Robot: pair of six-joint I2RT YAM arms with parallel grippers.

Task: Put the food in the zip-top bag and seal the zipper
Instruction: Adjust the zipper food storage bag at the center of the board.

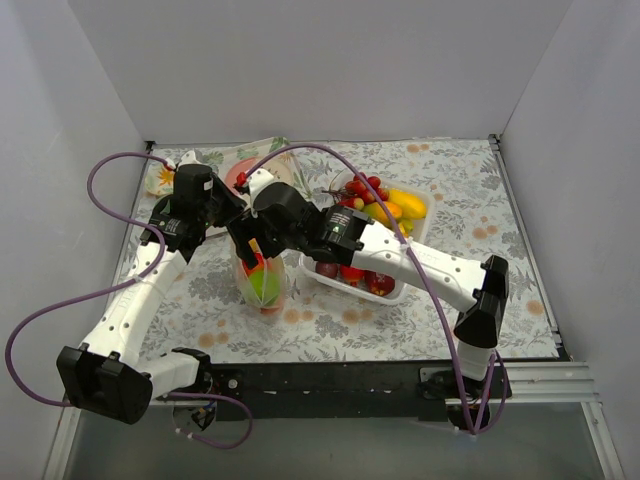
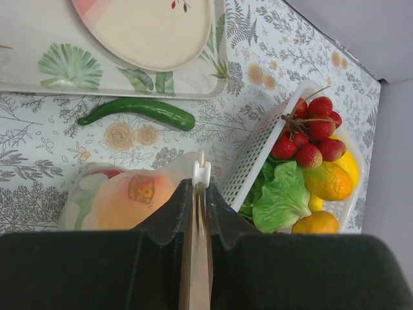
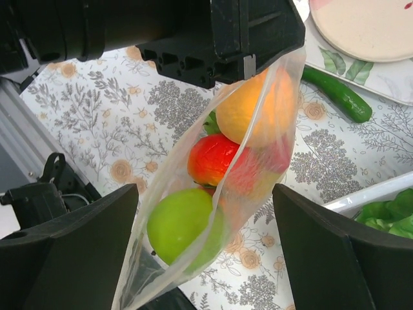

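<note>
The clear zip-top bag point(image 1: 262, 283) hangs from my left gripper point(image 1: 228, 212), which is shut on its top edge. In the left wrist view the jaws point(image 2: 201, 187) pinch the zipper strip just behind a white slider point(image 2: 202, 173). Inside the bag point(image 3: 193, 258) are a green apple point(image 3: 177, 226), a red fruit point(image 3: 213, 161) and an orange one point(image 3: 248, 110). My right gripper point(image 3: 206, 213) is open, one finger on each side of the bag, not touching it. More food point(image 2: 310, 161) lies in the white basket point(image 2: 261, 152). A green cucumber point(image 2: 139, 111) lies on the cloth.
A pink-and-white plate point(image 2: 155, 32) sits on a floral tray point(image 2: 97, 71) at the back left, behind the cucumber. The white basket point(image 1: 345, 288) stands just right of the bag. Grey walls close three sides.
</note>
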